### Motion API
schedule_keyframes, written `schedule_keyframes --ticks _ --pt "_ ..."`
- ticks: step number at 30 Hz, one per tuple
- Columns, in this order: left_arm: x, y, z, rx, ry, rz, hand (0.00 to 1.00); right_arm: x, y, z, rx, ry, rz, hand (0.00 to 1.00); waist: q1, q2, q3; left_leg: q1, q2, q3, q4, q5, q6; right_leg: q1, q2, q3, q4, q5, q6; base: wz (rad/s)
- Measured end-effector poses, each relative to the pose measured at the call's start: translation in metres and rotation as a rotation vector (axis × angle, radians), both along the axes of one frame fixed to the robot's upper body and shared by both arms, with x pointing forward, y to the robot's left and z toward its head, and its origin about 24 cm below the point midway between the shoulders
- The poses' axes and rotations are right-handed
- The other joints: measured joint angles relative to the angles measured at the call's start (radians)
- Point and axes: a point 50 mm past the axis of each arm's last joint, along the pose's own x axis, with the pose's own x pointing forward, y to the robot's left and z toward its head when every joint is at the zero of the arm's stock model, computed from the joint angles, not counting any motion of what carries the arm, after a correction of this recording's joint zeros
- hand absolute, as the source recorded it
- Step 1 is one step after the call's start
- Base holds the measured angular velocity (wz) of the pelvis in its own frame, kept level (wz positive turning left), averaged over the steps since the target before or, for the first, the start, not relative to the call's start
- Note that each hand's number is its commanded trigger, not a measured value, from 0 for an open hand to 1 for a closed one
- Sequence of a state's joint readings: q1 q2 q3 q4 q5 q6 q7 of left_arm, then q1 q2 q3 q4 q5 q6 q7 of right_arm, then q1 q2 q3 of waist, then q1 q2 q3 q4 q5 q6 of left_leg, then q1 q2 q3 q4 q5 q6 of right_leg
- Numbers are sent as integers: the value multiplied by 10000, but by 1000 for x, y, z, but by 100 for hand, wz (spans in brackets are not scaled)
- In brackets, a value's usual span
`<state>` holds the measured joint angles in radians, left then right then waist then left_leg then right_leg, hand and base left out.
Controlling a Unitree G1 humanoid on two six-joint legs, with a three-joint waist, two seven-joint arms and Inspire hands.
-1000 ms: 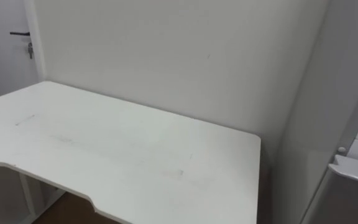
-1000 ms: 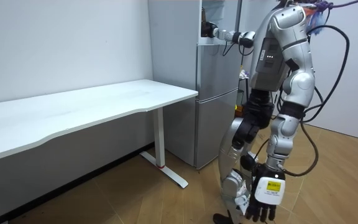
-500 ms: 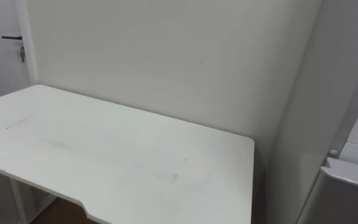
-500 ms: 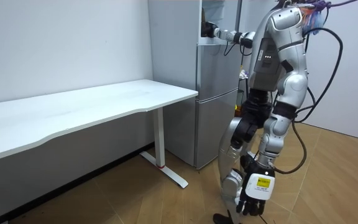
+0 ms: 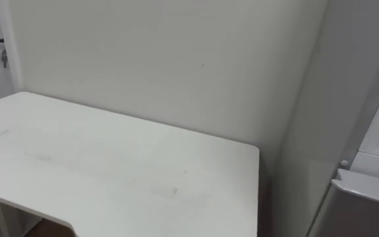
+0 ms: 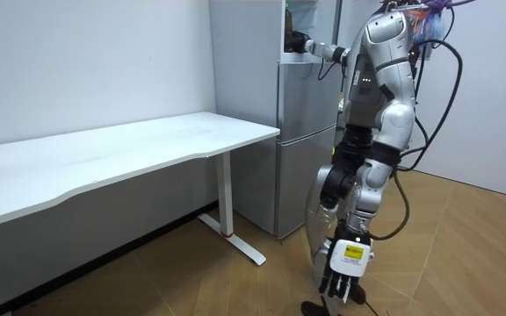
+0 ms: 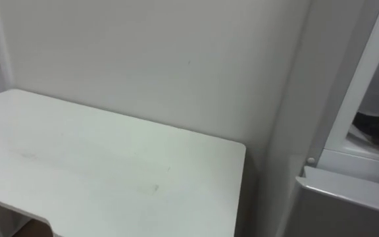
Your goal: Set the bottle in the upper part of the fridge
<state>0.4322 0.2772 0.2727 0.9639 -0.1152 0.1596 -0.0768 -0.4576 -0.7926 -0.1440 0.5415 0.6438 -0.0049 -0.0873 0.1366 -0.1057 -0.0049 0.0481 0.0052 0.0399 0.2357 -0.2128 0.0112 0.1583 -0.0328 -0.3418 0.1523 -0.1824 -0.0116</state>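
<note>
**Right hand at the upper fridge, bottle unconfirmed**

Robot stands close before the fridge (image 6: 301,149), with the white table (image 6: 148,149) beside it. Right hand (image 6: 296,41) is held up inside the open upper compartment. Its fingers are dark against the interior, so I cannot tell their curl, nor whether the bottle sits between them (too small and dim to tell). Left hand (image 6: 344,268) hangs low at its side, fingers slack and pointing floorward, holding nothing. The table's end lies well below the right fingers, toward the room view's left.
</note>
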Motion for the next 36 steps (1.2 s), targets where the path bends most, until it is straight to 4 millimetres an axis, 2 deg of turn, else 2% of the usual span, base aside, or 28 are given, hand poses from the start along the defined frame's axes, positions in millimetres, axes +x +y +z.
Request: schedule_keyframes --ticks 4,11,16,19,30,33,36 --pt "5 0 -1 22 -149 -72 0 0 0 -1 69 -18 218 0 -113 -41 -4 -8 13 -11 3 -6 9 0 -7 8 -7 2 3 0" --pt "2 1 -1 95 145 -468 0 -5 -2 0 -32 5 411 0 -255 -8 -16 -26 30 7 28 -14 20 -12 -12 74 -7 9 15 -1" --pt "-5 -1 -1 36 424 -417 0 -7 0 1 -125 -61 508 0 -353 154 -78 35 33 93 19 -15 30 7 -19 165 6 16 27 -5" --pt "-7 -1 -1 22 479 -384 0 -8 0 -1 -79 -52 479 0 -374 233 -74 145 44 163 -10 -15 30 70 -12 257 20 16 27 -8" --pt "-7 -3 -2 -52 259 -52 0 -21 4 -7 154 -205 -724 0 -846 160 -76 148 -19 285 -9 -22 43 19 -20 392 0 2 45 -3" --pt "-7 -7 -3 -138 254 -76 0 -25 10 -2 551 -864 -1208 0 -1082 231 -14 159 -20 316 -36 -23 43 -27 -18 405 2 -4 54 -3" --pt "-6 -9 -4 -131 80 -204 0 -35 16 4 164 -1344 -1597 0 -1103 304 11 172 -2 437 -31 -23 42 -148 2 526 30 -10 53 -13"
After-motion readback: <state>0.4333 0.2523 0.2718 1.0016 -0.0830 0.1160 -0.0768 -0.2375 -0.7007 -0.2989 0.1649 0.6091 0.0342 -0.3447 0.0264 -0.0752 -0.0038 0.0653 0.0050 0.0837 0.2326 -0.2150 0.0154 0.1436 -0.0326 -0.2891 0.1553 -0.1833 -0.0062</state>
